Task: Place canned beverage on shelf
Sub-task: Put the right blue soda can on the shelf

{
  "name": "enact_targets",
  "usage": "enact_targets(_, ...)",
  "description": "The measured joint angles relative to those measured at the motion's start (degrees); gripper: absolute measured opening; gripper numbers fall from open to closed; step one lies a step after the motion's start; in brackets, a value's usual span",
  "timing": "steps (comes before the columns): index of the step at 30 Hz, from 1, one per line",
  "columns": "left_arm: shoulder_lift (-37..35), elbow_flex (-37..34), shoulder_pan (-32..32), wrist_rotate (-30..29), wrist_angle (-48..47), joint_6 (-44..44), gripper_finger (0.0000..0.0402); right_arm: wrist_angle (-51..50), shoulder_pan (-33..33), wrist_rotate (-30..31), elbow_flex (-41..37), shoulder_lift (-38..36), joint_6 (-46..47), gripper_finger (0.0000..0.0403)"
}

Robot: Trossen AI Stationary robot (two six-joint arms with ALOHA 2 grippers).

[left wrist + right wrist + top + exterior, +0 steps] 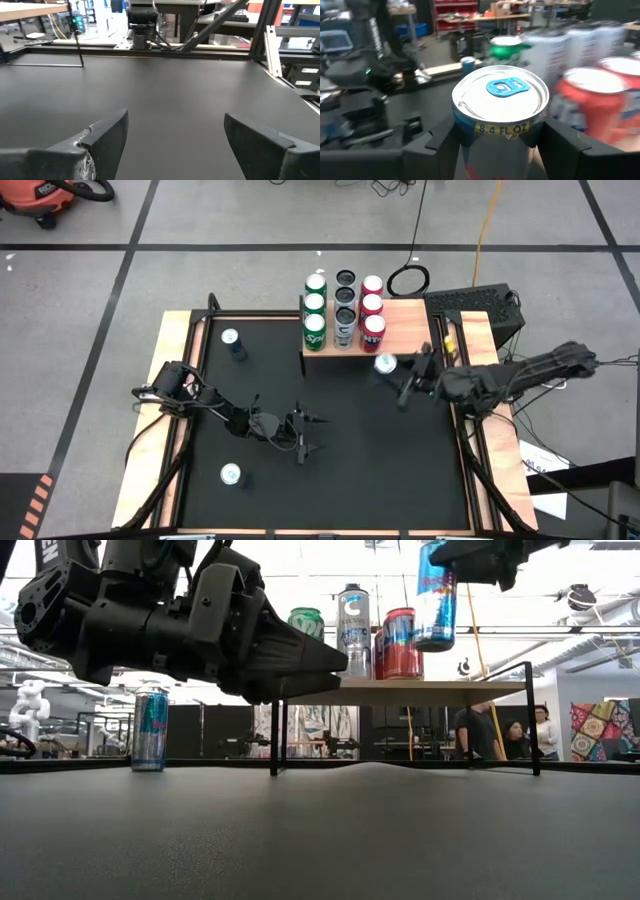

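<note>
The shelf (400, 320) is a light-wood plank on thin black legs at the far middle of the black mat. It bears several upright cans in green (315, 330), silver-black (345, 325) and red (373, 330) rows. My right gripper (400, 375) is shut on a blue-and-silver can (500, 107) with a blue tab. The can is up in the air just off the shelf's near right part (435, 595). My left gripper (305, 435) is open and empty, low over the mat's middle (175, 140). My right gripper pinches the can's upper side wall (470, 135), just below the rim, between its two fingers (437, 145). The fingers come level from the table's right side. The can is upright and lifted clear, its bottom (435, 645) higher than the shelf's plank.
A loose can (231, 338) stands at the mat's far left and also shows in the low view (150, 730). Another can (231, 474) stands at the near left. The plank's right part (410, 315) is bare. People stand in the room beyond (520, 740).
</note>
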Motion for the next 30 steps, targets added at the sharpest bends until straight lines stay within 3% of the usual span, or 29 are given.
enact_targets(8,0.00,0.00,0.00,-0.79,-0.50,0.11,0.0325,-9.44,-10.21,-0.28,0.00,-11.32,-2.12,0.0205)
enact_targets(14,0.00,0.02,0.87,-0.82,-0.45,0.08,0.0325,-11.47,-21.40,-3.61,1.60,-14.20,-6.12,0.0205)
enact_targets(22,0.00,0.42,2.72,-0.03,-0.44,0.06,0.0325,-13.10,-38.33,-17.45,9.67,-4.89,-9.73,0.0205)
enact_targets(30,0.02,0.42,2.30,1.27,-1.62,0.02,0.0325,-12.02,-55.45,-34.00,11.86,6.68,-10.54,0.0205)
